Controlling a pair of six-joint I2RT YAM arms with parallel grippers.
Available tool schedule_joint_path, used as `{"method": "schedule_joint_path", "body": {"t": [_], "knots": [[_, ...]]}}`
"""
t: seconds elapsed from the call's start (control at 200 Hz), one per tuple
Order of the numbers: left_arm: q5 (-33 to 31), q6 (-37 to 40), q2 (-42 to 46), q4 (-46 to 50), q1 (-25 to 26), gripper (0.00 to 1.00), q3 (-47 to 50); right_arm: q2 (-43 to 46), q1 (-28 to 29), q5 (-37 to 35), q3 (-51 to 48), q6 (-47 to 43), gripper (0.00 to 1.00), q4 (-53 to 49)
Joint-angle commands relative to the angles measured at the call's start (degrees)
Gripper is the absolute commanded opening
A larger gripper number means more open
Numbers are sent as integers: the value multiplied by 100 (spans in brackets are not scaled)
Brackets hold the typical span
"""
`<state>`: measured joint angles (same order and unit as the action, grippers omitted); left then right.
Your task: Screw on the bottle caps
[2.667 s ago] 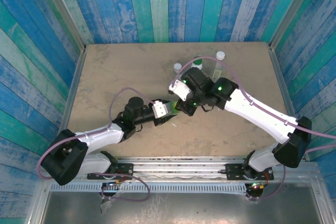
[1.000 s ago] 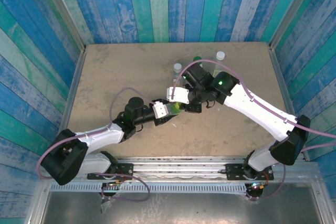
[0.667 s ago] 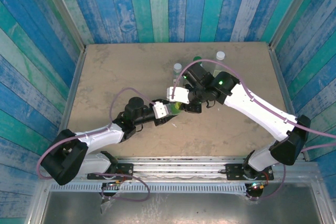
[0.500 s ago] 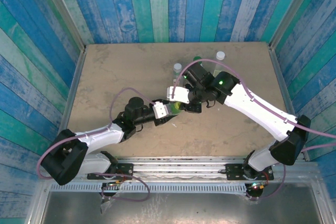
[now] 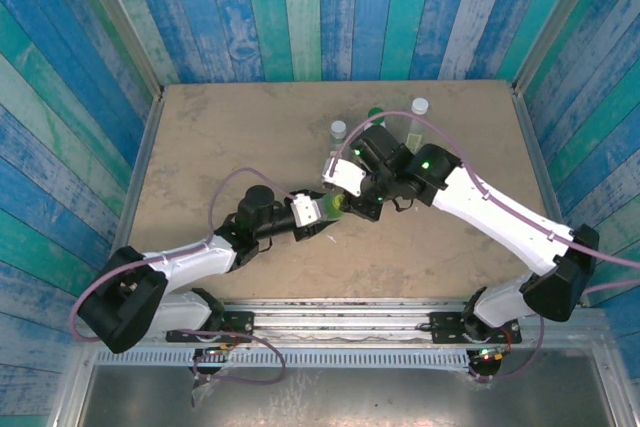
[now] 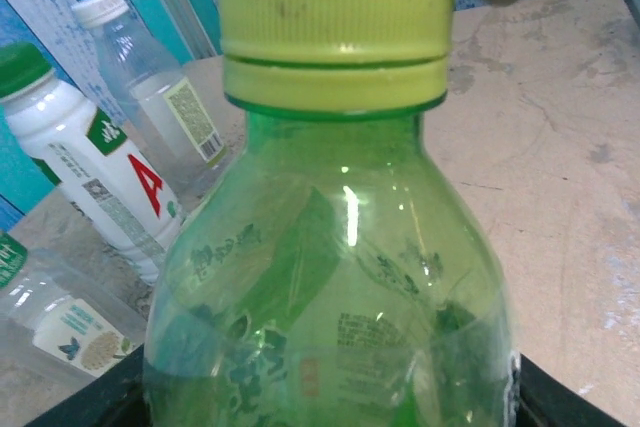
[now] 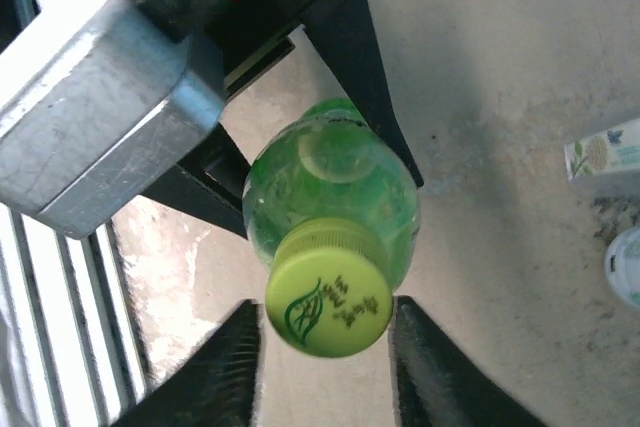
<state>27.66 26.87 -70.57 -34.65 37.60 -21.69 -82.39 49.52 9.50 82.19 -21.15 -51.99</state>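
Note:
My left gripper [image 5: 320,210] is shut on the body of the translucent green bottle [image 6: 330,277] and holds it well above the table. A yellow-green cap [image 7: 328,304] sits on its neck, level on the thread ring in the left wrist view. My right gripper [image 7: 328,312] straddles the cap from above. Its black fingers [image 7: 232,372] stand on either side of the cap with a thin gap, so it is open. In the top view the right gripper [image 5: 346,199] hangs over the bottle's [image 5: 331,207] top end.
Three capped bottles stand behind at the back: a white bottle [image 6: 95,182] with a red-and-green label and green cap, a tall clear one [image 6: 150,82] with a white cap, and a short clear one [image 6: 60,332]. They stand close behind the right wrist [image 5: 375,162].
The right wrist swung round over the cap between the first and later frames. In the last half second it turned back a little and shifted right. The left arm and bottle stayed still.

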Motion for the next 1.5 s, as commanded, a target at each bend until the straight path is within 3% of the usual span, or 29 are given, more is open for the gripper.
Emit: {"method": "schedule_joint_path", "body": {"t": [0.0, 0.105, 0.285, 0.421, 0.746, 0.926, 0.986, 1.081, 1.257, 1.377, 1.497], "knots": [[-103, -159, 166, -368, -15, 59, 30, 433, 4, 77, -211, -88, 54, 355], [-30, -464, 192, -647, -25, 59, 101, 969, -11, 93, -825, -160, 60, 1221], [362, -1035, 58, -1492, -69, 58, 235, 2062, -46, 487, -2562, 610, 60, 3790], [630, -1218, -36, -1654, -70, 58, 200, 2357, -63, 987, -3295, 875, 60, 4910], [826, -1255, -94, -1669, -69, 59, 150, 1770, -69, 1066, -3028, 943, 46, 5049], [718, -1212, -29, -1598, -72, 60, 175, 1686, -81, 1009, -2944, 979, 21, 4834], [648, -1226, -43, -1655, -70, 62, 199, 1706, -83, 967, -2941, 995, 18, 4736], [416, -1413, -80, -1883, -69, 71, 265, 1741, -84, 587, -2958, 1208, 16, 4571], [-400, -2030, 52, -2348, -69, 99, 614, 1776, -96, -1104, -3109, 2117, 12, 4746], [-907, -2609, 227, -2645, -69, 94, 1002, 1441, -268, -1847, -3053, 2634, 10, 4829], [-889, -2836, 321, -2677, -69, 94, 1269, 1069, -446, -1739, -2973, 2777, 11, 4975]]}}
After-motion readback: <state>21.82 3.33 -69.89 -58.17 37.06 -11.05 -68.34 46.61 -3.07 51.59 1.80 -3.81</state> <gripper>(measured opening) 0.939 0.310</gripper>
